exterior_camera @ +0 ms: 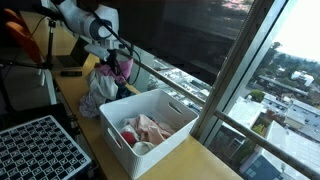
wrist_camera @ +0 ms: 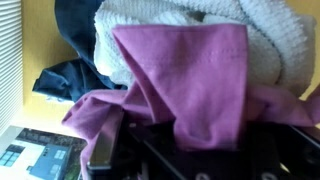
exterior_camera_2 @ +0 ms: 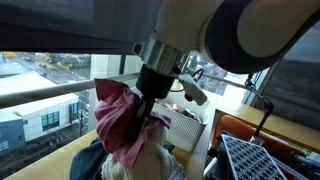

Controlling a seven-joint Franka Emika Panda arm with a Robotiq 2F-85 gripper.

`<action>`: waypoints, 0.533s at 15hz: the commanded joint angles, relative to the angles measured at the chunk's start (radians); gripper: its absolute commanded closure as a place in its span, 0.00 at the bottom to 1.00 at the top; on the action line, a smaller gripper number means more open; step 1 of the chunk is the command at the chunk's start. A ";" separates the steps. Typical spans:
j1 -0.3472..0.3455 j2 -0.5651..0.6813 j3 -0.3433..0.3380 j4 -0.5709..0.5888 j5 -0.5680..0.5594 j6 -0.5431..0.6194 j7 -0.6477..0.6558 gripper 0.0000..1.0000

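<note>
One purple cloth (wrist_camera: 190,85) hangs pinched in the hand (exterior_camera_2: 143,112) — clenched tight on it, lifted just above a pile. Under it lie a white towel (wrist_camera: 270,35) and a dark blue garment (wrist_camera: 75,50); farther along the tabletop (exterior_camera: 215,160) — a white basket (exterior_camera: 165,140) of laundry.

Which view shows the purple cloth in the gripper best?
The wrist view: the purple cloth fills the middle of the frame, folds visible, pinched in the shut gripper. In an exterior view it hangs bunched below the gripper; in an exterior view it is only a small far-off patch.
</note>
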 commanded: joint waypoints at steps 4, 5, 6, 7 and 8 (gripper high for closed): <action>-0.012 0.145 -0.021 0.032 0.005 0.023 0.006 1.00; -0.013 0.166 -0.023 0.037 0.007 0.020 0.007 1.00; -0.013 0.184 -0.026 0.041 0.006 0.019 0.009 1.00; -0.012 0.194 -0.027 0.039 0.007 0.018 0.009 1.00; -0.011 0.203 -0.027 0.038 0.008 0.017 0.009 1.00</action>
